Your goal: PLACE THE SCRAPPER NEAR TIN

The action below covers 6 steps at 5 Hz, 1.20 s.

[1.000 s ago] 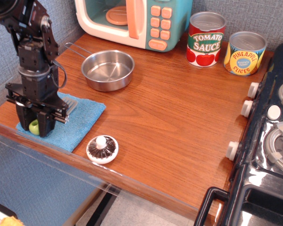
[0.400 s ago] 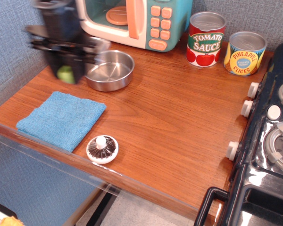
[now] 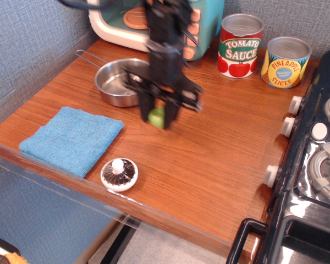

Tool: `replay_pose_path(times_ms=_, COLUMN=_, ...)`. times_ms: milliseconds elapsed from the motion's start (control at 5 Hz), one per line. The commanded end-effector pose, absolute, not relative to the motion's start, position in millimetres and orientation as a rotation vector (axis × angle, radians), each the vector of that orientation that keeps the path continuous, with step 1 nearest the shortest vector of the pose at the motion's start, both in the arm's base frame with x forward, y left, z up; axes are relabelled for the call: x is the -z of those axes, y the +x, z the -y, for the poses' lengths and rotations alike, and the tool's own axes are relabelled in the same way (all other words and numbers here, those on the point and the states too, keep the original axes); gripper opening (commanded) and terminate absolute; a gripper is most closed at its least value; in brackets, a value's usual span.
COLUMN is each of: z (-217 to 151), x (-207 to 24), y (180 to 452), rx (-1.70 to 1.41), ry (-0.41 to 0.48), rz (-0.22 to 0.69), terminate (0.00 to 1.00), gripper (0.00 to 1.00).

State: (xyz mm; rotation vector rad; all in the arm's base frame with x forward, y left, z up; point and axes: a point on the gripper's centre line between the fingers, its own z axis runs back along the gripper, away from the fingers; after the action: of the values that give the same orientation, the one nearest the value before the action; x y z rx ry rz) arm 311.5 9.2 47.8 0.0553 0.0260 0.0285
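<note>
My gripper [image 3: 158, 116] is shut on the scrapper [image 3: 157, 117]. Only its lime-green handle shows between the fingers; the grey blade is hidden by the gripper body. The gripper hangs above the middle of the wooden counter, just right of the steel pan, and looks motion-blurred. The tin [image 3: 240, 45], a red can reading "TOMATO SAUCE", stands upright at the back of the counter, well to the right of and behind the gripper.
A steel pan [image 3: 116, 82] sits left of the gripper. A blue cloth [image 3: 71, 139] lies front left, with a round white-and-black lid [image 3: 119, 174] beside it. A yellow pineapple can [image 3: 285, 62] stands right of the tin. A toy microwave [image 3: 126, 19] is behind, a black stove [image 3: 313, 159] at right.
The gripper lifted the scrapper off the blue cloth, went up and back past the pan, and is now over the middle of the counter, further right and closer to the tin.
</note>
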Motion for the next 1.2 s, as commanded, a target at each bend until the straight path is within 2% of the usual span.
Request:
replay_pose_path(times_ms=0, z=2.6, x=-30.5, y=361.1, rx=-0.098, ry=0.105, rz=0.000, terminate=0.00, gripper=0.00)
replay_pose_path(times_ms=200, z=2.7, x=-27.5, y=376.5, rx=-0.102, ry=0.117, rz=0.007, terminate=0.00, gripper=0.00)
replay_pose_path(times_ms=400, z=0.8, x=-26.9, y=377.2, rx=-0.093, ry=0.119, rz=0.004, terminate=0.00, gripper=0.00)
replay_pose_path(times_ms=600, z=1.0, x=-35.6, y=370.5, rx=-0.034, ry=0.128, rz=0.004, terminate=0.00, gripper=1.00)
replay_pose_path(times_ms=800, z=-3.2, x=-63.0, y=366.5, rx=-0.015, ry=0.089, rz=0.054, terminate=0.00, gripper=1.00)
replay_pose_path(times_ms=1000, z=-16.8, x=-107.8, y=357.8, rx=-0.017, ry=0.014, rz=0.142, terminate=0.00, gripper=1.00)
